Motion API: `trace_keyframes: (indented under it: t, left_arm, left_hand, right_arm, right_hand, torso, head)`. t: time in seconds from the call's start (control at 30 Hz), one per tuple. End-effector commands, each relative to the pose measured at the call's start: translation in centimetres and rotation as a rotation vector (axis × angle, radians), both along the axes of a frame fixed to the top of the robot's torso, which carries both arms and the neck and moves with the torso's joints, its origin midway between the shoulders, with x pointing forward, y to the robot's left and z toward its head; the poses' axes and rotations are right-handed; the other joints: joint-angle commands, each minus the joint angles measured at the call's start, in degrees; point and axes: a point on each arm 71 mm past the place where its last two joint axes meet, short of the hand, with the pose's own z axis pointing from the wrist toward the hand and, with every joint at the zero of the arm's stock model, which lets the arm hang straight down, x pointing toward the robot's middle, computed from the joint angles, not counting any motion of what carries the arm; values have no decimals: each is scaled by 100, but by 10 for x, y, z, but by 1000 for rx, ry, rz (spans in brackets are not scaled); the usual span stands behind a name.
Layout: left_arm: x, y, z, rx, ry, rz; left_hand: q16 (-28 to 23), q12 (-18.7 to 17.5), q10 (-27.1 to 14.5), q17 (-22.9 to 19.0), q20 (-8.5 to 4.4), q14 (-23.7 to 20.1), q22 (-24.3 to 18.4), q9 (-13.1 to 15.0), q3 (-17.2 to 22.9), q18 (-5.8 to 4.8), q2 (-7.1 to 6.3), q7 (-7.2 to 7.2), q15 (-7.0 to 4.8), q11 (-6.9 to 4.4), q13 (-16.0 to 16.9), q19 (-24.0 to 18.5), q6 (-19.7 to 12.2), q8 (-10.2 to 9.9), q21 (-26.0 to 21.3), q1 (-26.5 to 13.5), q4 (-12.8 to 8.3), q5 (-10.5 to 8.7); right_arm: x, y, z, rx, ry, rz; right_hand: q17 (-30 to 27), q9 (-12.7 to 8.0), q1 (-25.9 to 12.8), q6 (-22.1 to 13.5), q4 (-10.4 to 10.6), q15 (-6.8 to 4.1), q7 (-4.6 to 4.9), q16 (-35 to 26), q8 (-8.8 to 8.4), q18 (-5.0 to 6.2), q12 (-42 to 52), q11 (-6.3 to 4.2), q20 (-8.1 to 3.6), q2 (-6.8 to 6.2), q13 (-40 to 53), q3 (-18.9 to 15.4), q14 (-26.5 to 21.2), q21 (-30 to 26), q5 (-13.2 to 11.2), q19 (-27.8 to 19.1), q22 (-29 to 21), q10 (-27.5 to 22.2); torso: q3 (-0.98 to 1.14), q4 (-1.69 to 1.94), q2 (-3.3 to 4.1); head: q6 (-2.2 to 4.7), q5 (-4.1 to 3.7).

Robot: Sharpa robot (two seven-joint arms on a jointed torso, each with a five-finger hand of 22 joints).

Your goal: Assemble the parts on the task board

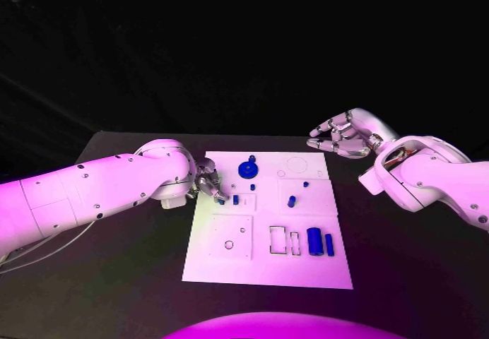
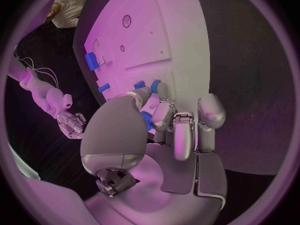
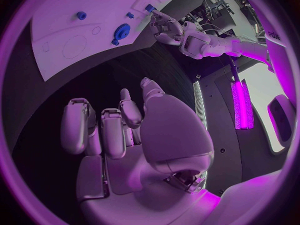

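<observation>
Blue gear is seated on white task board; more remain. Small blue peg is pinched by left hand; right hand hangs empty, fingers apart.

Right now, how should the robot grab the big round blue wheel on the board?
Probably from straight above, fingers pinching across the raised hub in the middle of the blue wheel. It lies flat on the task board, so its thin rim gives little to grab from the side.

open table right of the task board. near board edge unobstructed. left hand blocking the board's left edge. right hand hovering off the far right corner. 2 blue cylinders on their sides crowding the near right slots.
</observation>
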Motion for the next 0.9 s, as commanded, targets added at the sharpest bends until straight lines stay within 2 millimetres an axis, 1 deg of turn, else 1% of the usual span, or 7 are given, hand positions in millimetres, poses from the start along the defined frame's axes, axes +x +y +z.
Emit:
trace_keyframes:
  t: [0.03, 0.3, 0.4, 0.5, 0.63, 0.73, 0.9]
  left_arm:
    - [-1, -2, -1, -4, 12, -2]
    - [1, 1, -1, 2, 12, 11]
    - [1, 2, -1, 3, 11, 15]
    - [2, 3, -1, 2, 8, 19]
    - [1, 4, 0, -9, 1, 26]
    - [1, 4, 1, -22, -5, 31]
    - [-1, 5, 4, -67, -4, 50]
  left_hand:
    - [26, 21, 12, 1407, -3, 574, 7, -7, -71, -65, 9, 10, -50, 27, 5, 51, 7, -22, 13, -84, 3, -7]
    - [27, 93, 56, 1410, -7, 575, 26, -5, -498, -70, 103, 5, -52, 26, 110, 68, 74, -40, 19, -365, 33, -12]
    - [27, 107, 65, 1410, -9, 575, 35, -5, -648, -71, 136, 2, -55, 23, 133, 75, 86, -51, 23, -428, 34, -12]
    - [28, 106, 66, 1411, -12, 575, 39, -4, -821, -72, 149, 4, -53, 24, 140, 79, 99, -61, 23, -517, 42, -15]
    - [28, 104, 67, 1412, -12, 576, 42, -6, -1173, -73, 131, 9, -48, 30, 148, 83, 120, -80, 23, -775, 48, -26]
    - [28, 102, 67, 1413, -15, 576, 35, -9, -1417, -71, 195, 3, -52, 26, 154, 80, 126, -99, 18, -938, 51, -19]
    - [28, 88, 59, 1412, -19, 576, 30, -5, -1706, -69, 265, 4, -54, 25, 149, 79, 125, -115, 14, -1088, 53, -11]
  right_arm:
    - [-1, 1, 0, -4, -7, 12]
    - [-1, 1, 0, -4, -8, 12]
    - [-1, 1, 0, -4, -8, 11]
    - [-1, 0, 0, -4, -8, 11]
    - [0, 0, 0, -5, -8, 10]
    - [0, 0, 0, -5, -8, 11]
    - [0, 0, 0, -5, -9, 10]
  right_hand:
    - [318, 1, 0, -19, 15, -28, -8, -34, 32, 98, -26, -9, -17, 37, -5, -10, 324, -12, 37, -9, 368, 4]
    - [310, 1, -4, -22, 19, -27, -7, -40, 32, 101, -29, -9, -17, 37, -7, -13, 323, -26, 41, -17, 359, 2]
    - [310, 1, -4, -22, 19, -27, -7, -40, 32, 101, -29, -9, -17, 37, -7, -13, 323, -26, 41, -17, 359, 2]
    - [310, 1, -4, -22, 19, -27, -7, -40, 32, 101, -29, -9, -17, 37, -7, -13, 323, -26, 41, -17, 359, 2]
    - [310, 1, -4, -22, 19, -27, -7, -40, 32, 101, -29, -9, -17, 37, -7, -13, 323, -26, 41, -17, 359, 2]
    - [310, 1, -4, -22, 19, -27, -7, -40, 32, 101, -29, -9, -17, 37, -7, -13, 323, -26, 41, -17, 359, 2]
    - [310, 0, -11, -25, 23, -27, -7, -41, 32, 101, -29, -8, -17, 36, -8, -19, 322, -29, 44, -17, 359, 1]
  torso:
    - [-1, 1, -1]
    - [3, -1, -1]
    - [0, -2, -1]
    - [-1, -1, 1]
    - [-1, -2, 1]
    - [-5, -3, 2]
    - [-2, -2, 0]
  head:
    - [3, -3]
    - [6, -3]
    - [4, -8]
    - [7, -9]
    - [12, -12]
    - [13, -21]
    - [15, -24]
